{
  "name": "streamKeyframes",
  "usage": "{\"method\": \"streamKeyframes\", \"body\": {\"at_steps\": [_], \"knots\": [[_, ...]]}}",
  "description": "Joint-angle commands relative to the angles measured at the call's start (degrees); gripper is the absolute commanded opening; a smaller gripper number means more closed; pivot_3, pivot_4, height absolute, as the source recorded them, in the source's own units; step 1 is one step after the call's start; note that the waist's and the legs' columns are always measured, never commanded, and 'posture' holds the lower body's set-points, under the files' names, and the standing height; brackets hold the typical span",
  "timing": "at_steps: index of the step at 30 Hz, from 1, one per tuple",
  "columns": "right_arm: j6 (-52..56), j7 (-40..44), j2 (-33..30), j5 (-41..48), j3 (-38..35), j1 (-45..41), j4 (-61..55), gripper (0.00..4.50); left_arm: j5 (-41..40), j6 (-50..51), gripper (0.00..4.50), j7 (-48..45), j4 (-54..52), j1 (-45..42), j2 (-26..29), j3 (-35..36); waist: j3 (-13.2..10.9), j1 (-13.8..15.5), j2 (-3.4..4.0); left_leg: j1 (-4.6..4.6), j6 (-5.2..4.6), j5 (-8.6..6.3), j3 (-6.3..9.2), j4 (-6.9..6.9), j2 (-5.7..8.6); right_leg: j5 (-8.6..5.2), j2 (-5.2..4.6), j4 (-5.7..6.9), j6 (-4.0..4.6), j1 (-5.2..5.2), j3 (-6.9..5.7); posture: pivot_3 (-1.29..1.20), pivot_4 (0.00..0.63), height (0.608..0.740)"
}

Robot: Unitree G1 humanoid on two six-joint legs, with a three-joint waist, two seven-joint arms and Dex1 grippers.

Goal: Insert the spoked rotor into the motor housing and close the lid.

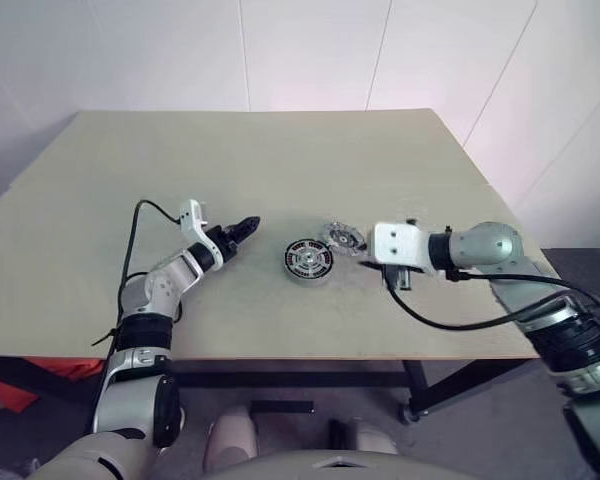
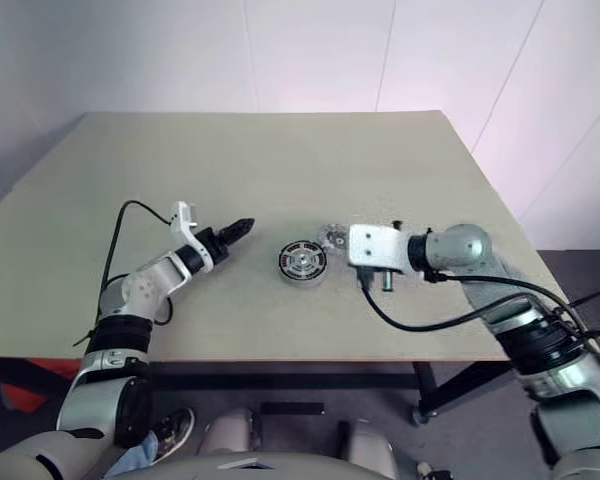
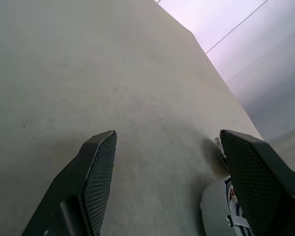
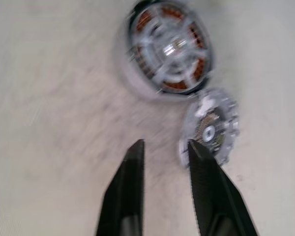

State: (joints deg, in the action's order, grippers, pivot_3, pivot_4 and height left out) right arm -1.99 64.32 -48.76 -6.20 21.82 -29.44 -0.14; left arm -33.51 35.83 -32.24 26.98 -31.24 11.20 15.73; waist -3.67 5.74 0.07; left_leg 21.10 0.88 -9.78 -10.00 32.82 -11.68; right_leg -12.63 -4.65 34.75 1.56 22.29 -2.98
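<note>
Near the middle of the pale beige surface (image 1: 280, 160) sits the motor housing (image 1: 308, 260), the spoked rotor (image 4: 169, 46) seated inside it. At its 2 o'clock the lid (image 1: 343, 238) lies just beside it. White panelled walls rise behind. At the housing's 9 o'clock the left gripper (image 1: 248, 226) hovers with fingers apart; at 3 o'clock the right gripper (image 4: 164, 143) stands slightly parted, empty.
</note>
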Motion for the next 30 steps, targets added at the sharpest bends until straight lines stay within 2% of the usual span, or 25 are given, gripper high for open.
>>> {"method": "streamKeyframes", "body": {"at_steps": [1, 2, 11, 19, 30], "knots": [[-12.43, 2.38, 2.18, -6.3, 4.54, -8.4, 6.87, 2.29, 0.28, -1.93, 3.54, -0.83, -0.51, -1.3, -0.16, -0.17, -0.01, -0.63, 0.01, 0.02, 0.0, 0.0, -0.01, 0.04, -0.01, 0.11, 0.0, 0.06, 0.18, 0.08, 0.01, 0.0, 0.0, 0.74], [-14.77, 2.59, 3.03, -7.23, 5.41, -9.86, 8.73, 2.29, 0.31, -2.1, 3.54, -0.77, -0.59, -1.16, -0.25, -0.12, -0.01, -0.69, 0.01, 0.06, 0.01, 0.01, -0.02, 0.08, -0.03, 0.23, 0.02, 0.09, 0.39, 0.14, 0.01, 0.0, 0.0, 0.74], [-29.74, 5.27, 9.53, -11.61, 10.83, -17.87, 21.81, 2.29, -0.44, -1.94, 3.54, 0.99, -5.07, 3.27, -0.65, 1.13, -0.01, -0.18, 0.0, 0.4, -0.29, -0.17, -0.04, 0.37, -0.02, 0.28, -0.03, 0.06, 0.49, 0.18, -0.03, 0.0, 0.0, 0.74], [-38.39, -1.11, 13.15, -20.38, 13.0, -24.4, 37.31, 2.29, -1.35, -0.55, 3.54, 2.3, -9.78, 6.56, -1.32, 0.96, -0.02, -0.49, -0.02, 0.32, -0.33, -0.2, -0.03, 0.52, 0.0, 0.29, -0.12, 0.16, 0.5, 0.1, -0.07, 0.0, 0.0, 0.74], [-42.08, -2.5, 16.31, -22.54, 13.3, -26.47, 41.48, 2.29, -1.21, -0.26, 3.54, 3.07, -9.8, 6.86, -0.62, 1.37, -0.02, -0.52, -0.02, 0.36, -0.34, -0.21, -0.03, 0.51, -0.01, 0.29, -0.1, 0.15, 0.51, 0.12, -0.07, 0.0, 0.0, 0.74]]}}
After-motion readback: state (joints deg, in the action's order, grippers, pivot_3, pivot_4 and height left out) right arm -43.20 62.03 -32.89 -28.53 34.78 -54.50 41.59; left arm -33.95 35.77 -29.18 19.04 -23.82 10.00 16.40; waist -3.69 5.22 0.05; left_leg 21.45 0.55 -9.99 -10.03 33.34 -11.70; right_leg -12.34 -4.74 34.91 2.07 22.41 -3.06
